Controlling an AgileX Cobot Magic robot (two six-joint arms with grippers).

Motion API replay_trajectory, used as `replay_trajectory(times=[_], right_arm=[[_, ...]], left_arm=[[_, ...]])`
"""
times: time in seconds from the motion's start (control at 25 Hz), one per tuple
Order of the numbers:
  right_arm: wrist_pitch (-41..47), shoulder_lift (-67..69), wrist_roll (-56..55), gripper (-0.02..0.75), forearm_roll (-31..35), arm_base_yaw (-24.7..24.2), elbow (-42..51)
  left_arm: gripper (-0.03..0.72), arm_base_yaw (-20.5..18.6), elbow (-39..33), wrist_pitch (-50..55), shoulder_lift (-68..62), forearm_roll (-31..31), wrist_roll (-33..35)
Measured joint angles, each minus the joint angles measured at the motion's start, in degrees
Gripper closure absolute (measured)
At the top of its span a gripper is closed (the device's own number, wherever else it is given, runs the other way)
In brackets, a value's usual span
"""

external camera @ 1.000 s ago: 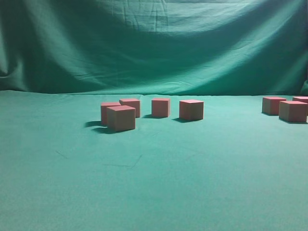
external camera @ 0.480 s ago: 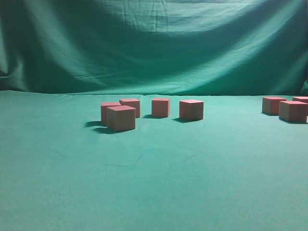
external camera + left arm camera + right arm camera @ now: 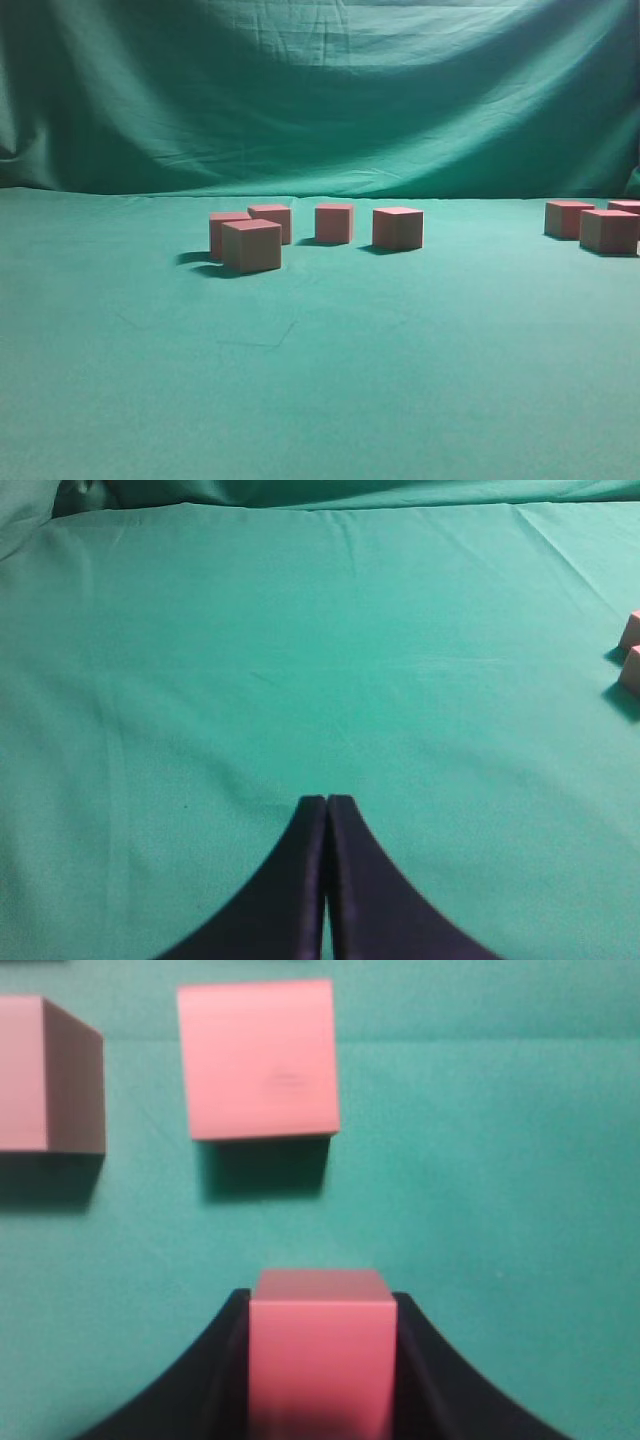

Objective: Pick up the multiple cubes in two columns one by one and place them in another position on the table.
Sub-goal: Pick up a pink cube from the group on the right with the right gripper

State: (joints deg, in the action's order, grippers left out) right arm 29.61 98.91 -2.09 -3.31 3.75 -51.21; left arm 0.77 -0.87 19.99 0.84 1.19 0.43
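A staged lab setup: green cloth covers the surface (image 3: 320,380), a draped green backdrop (image 3: 320,90) hangs behind it, and plain cubes (image 3: 398,228) sit on it.

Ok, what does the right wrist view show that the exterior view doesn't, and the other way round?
Only the right wrist view shows the right gripper, its dark fingers against both sides of a pink cube, above two more cubes, one with a faint dark mark. Only the exterior view shows the draped backdrop, a cluster of five cubes mid-table and three at the right edge, with no arm visible. Both show pink cubes on the green table.
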Motion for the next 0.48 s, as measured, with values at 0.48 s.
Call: replay_trajectory(times=[0.48], right_arm=[[12.5, -8.3, 0.5, 0.482, 4.6, 5.1, -4.7]], left_arm=[[0.688, 0.0, 0.0, 0.0, 0.0, 0.0, 0.0]])
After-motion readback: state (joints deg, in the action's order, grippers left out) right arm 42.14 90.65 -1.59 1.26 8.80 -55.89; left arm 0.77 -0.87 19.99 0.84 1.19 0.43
